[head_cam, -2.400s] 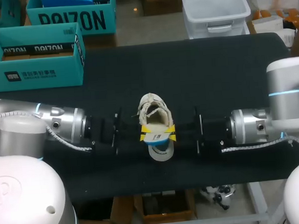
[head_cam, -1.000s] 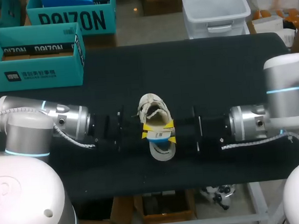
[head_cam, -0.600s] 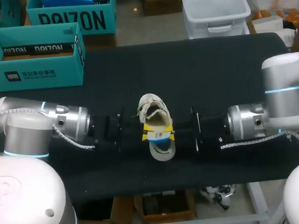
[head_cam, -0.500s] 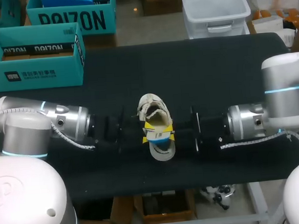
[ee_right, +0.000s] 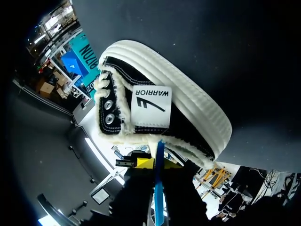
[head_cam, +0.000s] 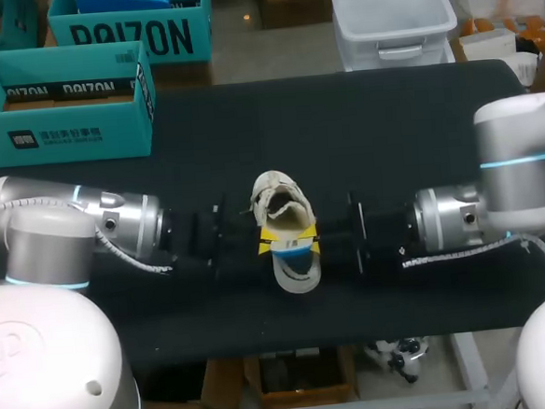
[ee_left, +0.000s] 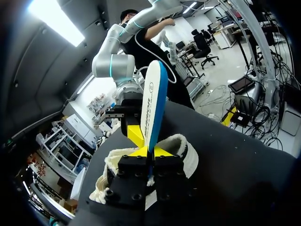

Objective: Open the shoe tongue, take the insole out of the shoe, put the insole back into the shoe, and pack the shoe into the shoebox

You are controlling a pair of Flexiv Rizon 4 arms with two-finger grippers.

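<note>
A cream-white shoe (head_cam: 279, 196) lies mid-table, toe pointing to the far side. Its white and blue insole (head_cam: 291, 259) sticks up out of the shoe's opening. From the left, my left gripper (head_cam: 268, 244) is shut on the insole. From the right, my right gripper (head_cam: 310, 242) is shut on it too. The left wrist view shows the insole (ee_left: 154, 94) rising edge-on from my left gripper (ee_left: 149, 165), with the shoe (ee_left: 188, 153) beside it. In the right wrist view the insole's blue edge (ee_right: 159, 188) runs between the fingers, the shoe (ee_right: 188, 108) ahead. The teal shoebox (head_cam: 62, 135) stands open at the far left.
The black table (head_cam: 389, 131) has bare cloth on the far right and along the near edge. Both arms lie low across the table, level with the shoe's heel.
My left gripper's fingers spread for a moment and closed again on the insole. The right arm crept a little left towards the shoe. The shoe stayed put.
</note>
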